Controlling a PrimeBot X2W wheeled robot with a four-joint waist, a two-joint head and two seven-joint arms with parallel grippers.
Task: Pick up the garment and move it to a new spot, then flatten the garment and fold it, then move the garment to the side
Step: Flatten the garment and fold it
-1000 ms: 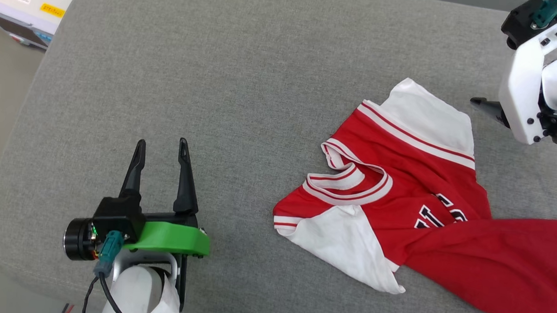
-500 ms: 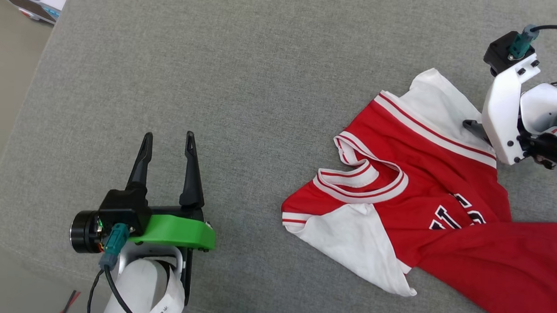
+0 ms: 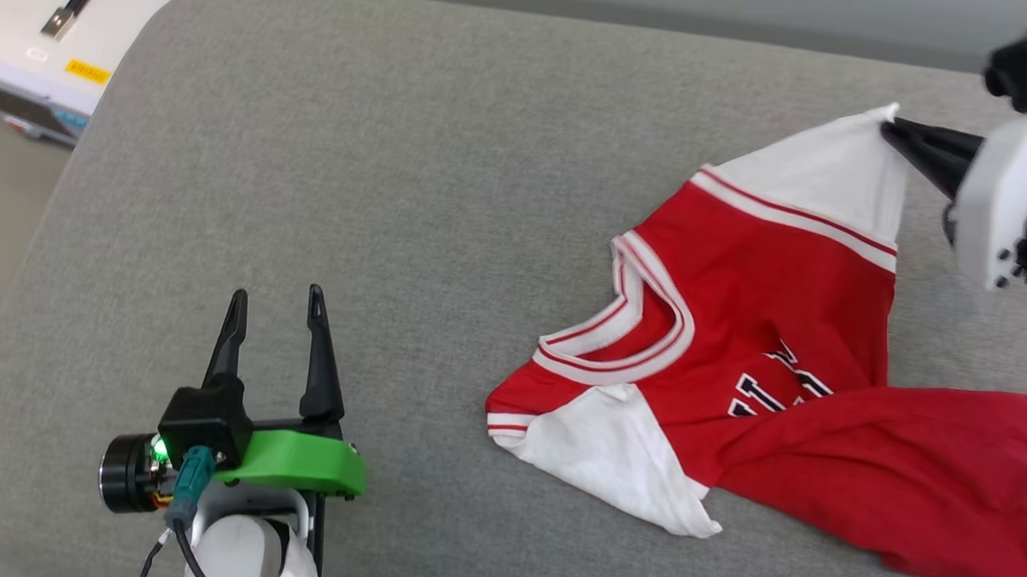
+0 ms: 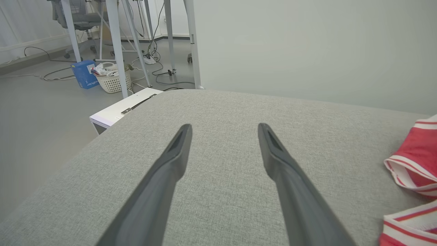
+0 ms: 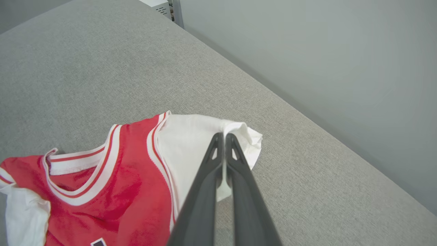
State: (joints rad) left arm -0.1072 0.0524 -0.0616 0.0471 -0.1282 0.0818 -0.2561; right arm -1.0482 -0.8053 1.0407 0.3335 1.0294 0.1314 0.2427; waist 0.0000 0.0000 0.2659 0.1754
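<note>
Since a second ago, the right gripper [image 3: 888, 126] has clenched its fingers on the edge of the white sleeve [image 3: 834, 167] and lifted it into a peak. Nearest, the left gripper [image 3: 277, 296] is over the grey cushion [image 3: 450, 150], fingers spread, holding nothing. Beyond it, to the right, the garment [image 3: 761, 289] lies crumpled, collar up, its pinched sleeve farthest.

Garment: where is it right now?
The garment lies on the grey cushion, right side of the head view, its far white sleeve pinched by the right gripper.
</note>
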